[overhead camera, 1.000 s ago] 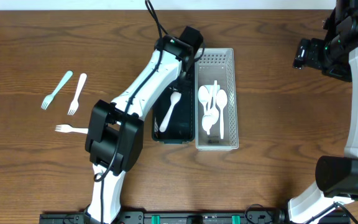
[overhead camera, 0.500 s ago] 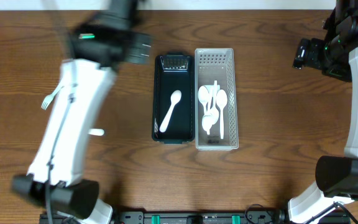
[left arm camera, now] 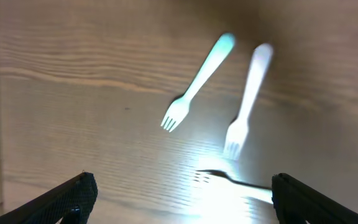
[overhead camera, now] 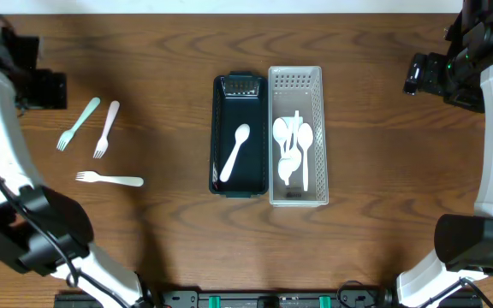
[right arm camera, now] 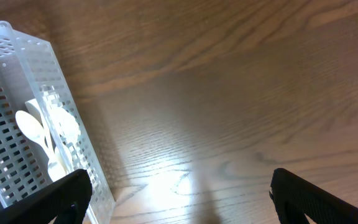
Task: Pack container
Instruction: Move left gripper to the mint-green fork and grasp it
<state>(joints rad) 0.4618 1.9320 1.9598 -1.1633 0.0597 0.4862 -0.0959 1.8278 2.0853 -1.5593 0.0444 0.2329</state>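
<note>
Left end effector [left arm camera: 182, 199] spread wide, empty, hovering above teal fork [left arm camera: 199, 82] and white fork [left arm camera: 246, 102] on table [left arm camera: 73, 124], likely next pick. Black container [overhead camera: 252, 175] at centre holds one spoon [overhead camera: 234, 154]. Right end effector [right arm camera: 179, 202] also spread, parked aside

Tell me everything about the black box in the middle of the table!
The black box is a long, shiny, plastic-looking tray with rounded corners, lying flat and open-topped on the wooden table. A ribbed part sits at its far end. One white spoon lies slanted inside, bowl toward that end. The white holey basket stands close along its side, seemingly touching.
</note>
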